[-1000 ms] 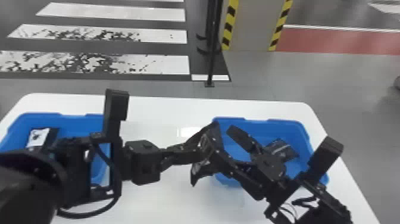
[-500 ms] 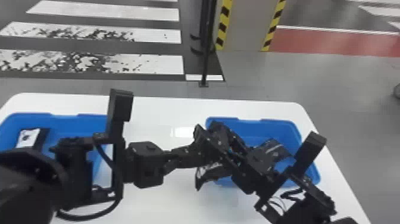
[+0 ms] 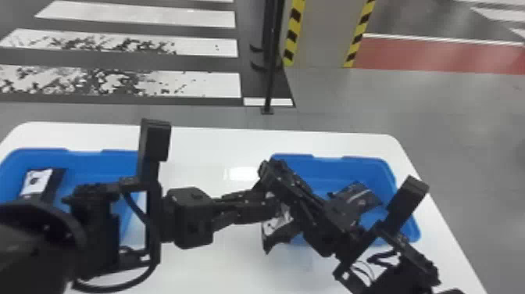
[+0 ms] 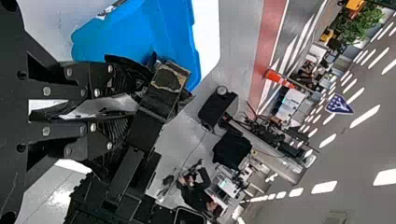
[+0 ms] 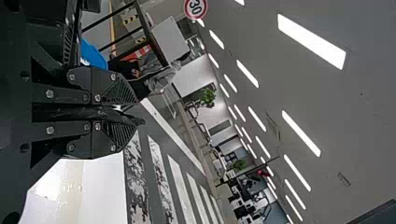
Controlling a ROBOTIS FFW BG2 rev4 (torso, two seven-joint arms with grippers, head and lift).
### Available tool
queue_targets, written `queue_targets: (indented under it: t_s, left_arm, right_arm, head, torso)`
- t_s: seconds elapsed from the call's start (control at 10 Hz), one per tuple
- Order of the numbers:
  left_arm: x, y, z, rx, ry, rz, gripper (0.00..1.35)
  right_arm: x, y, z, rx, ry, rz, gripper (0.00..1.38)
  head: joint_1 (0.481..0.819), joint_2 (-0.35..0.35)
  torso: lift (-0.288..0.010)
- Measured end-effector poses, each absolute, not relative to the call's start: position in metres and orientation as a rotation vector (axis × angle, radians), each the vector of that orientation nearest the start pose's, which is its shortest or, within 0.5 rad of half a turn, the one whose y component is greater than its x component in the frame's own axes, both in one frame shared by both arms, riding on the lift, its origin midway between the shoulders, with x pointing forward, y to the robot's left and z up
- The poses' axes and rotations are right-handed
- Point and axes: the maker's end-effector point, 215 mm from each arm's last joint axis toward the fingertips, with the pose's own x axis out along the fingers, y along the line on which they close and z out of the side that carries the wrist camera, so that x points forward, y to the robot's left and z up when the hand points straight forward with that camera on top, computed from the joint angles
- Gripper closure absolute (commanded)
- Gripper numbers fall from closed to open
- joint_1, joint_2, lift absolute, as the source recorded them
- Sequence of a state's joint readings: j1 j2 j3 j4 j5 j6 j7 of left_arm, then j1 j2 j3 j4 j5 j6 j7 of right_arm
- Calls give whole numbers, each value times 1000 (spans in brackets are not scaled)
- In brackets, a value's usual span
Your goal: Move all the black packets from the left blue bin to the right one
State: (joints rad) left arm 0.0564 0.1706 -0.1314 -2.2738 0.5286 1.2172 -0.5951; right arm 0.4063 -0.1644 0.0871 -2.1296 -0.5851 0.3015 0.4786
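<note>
In the left bin point(image 3: 84, 155) a packet with a white label point(image 3: 37, 181) lay at the far left, partly masked by the left arm. The left pincer point(image 4: 123, 106) was starting to open on the black packet point(image 3: 278, 227), which hung just outside the right bin point(image 3: 328, 159)'s near-left corner, its long axis hard to make out. The right pincer point(image 5: 133, 111), crossing it, was closed on something dark, apparently the same packet; this arm was nearer the bin, where another packet point(image 3: 357, 196) lay.
</note>
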Motion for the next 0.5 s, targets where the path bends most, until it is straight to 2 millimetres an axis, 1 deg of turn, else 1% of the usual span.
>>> queue_targets:
  t_s: [0.1,0.2,0.3,0.5]
  left_arm:
    - [380,-8,-298,-345,590,-1070,56]
    - [379,-1,-304,-364,596,-1051,121]
    - [376,5,-306,-377,596,-1035,157]
    - [372,25,-307,-401,584,-989,162]
  right_arm:
    - [421,-73,-289,487,91,720,1280]
    - [425,-82,-293,479,92,701,1280]
    - [432,-94,-299,467,96,678,1280]
    - [459,-129,-314,432,106,607,1279]
  head:
    - [695,-117]
    - [695,-117]
    - [695,-123]
    - [695,-137]
  torso:
    - [-150]
    - [-150]
    - [-150]
    - [-150]
